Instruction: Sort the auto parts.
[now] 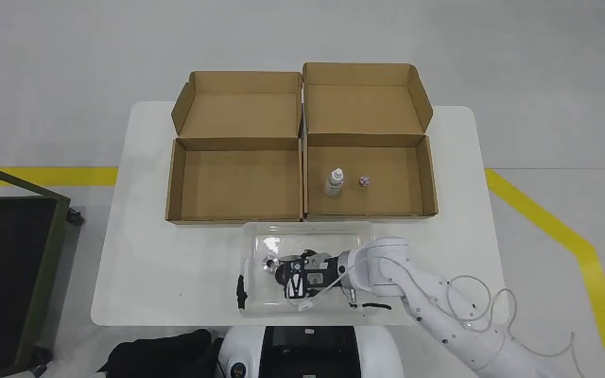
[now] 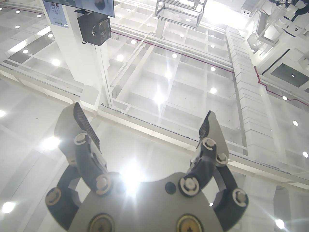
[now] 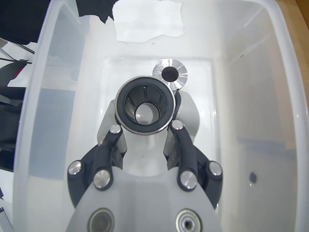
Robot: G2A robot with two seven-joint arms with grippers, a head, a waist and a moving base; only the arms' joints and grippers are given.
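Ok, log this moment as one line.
right gripper shut on cylindrical bearing inside clear bin | left gripper open, upturned | right box holds white part, small part

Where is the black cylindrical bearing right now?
The bearing is clamped in the right gripper inside the clear bin, a silver disc just beside it; in the top view the bin sits in front of the cardboard boxes.

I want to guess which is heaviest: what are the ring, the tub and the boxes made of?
The ring is probably metal, with a shiny silver rim; the dull black lining may be plastic or rubber. The tub looks like plastic, cloudy and see-through. The boxes look like cardboard, plain matte brown with folded flaps.
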